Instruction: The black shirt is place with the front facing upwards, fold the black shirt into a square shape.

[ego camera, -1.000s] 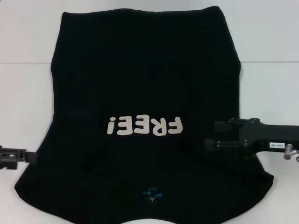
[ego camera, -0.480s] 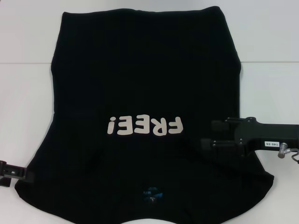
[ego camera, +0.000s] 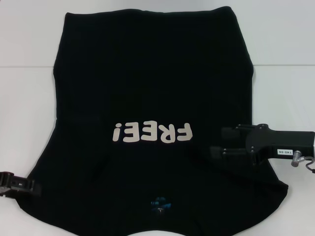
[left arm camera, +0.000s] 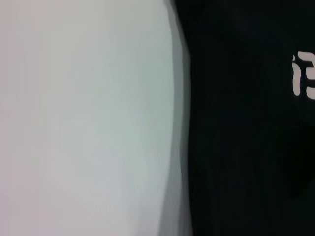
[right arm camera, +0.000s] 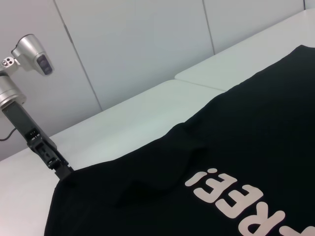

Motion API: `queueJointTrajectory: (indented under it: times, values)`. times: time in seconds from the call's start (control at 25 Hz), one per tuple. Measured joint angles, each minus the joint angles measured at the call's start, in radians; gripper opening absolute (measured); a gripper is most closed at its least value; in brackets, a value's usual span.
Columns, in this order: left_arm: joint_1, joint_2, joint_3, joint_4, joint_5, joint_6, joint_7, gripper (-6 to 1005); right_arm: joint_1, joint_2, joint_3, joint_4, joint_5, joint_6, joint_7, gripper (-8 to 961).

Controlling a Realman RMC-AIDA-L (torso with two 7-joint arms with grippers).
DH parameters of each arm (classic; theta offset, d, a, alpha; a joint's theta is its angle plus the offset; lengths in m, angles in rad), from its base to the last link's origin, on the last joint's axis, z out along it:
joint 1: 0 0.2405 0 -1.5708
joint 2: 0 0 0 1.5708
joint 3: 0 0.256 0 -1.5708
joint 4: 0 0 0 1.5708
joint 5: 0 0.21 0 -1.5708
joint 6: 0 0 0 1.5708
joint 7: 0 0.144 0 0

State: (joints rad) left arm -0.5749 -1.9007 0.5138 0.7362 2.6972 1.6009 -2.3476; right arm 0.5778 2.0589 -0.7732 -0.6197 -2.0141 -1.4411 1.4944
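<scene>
The black shirt (ego camera: 147,73) lies flat on the white table (ego camera: 280,39), front up. Its white "FREE!" lettering (ego camera: 151,132) is in the middle and its blue neck label (ego camera: 161,203) is at the near edge. My left gripper (ego camera: 30,186) sits at the shirt's near left edge, touching the fabric. In the right wrist view it (right arm camera: 61,171) meets the shirt's corner (right arm camera: 74,182). My right gripper (ego camera: 216,141) is open, its two fingers spread over the shirt's near right part. The left wrist view shows the shirt's edge (left arm camera: 236,147) against the table.
The white table (left arm camera: 88,118) has a seam line (ego camera: 280,65) running across it behind the shirt's middle. White wall panels (right arm camera: 138,44) stand behind the table in the right wrist view. A low raised fold (right arm camera: 167,164) shows in the shirt near the lettering.
My left gripper has moved toward the near edge and slightly right, up to the shirt's corner. My right gripper has slid a little left, farther over the shirt.
</scene>
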Motion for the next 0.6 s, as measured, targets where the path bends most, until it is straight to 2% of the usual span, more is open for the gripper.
queueJointTrajectory:
  times: [0.52, 0.6]
  values:
    - [0.006, -0.010, 0.020, 0.004, 0.018, -0.023, -0.002, 883, -0.001, -0.002, 0.002, 0.000, 0.000, -0.003, 0.025, 824]
    - [0.008, -0.010, 0.023, 0.003, 0.019, -0.031, 0.003, 805, -0.002, -0.002, 0.006, 0.000, 0.000, -0.003, 0.025, 824]
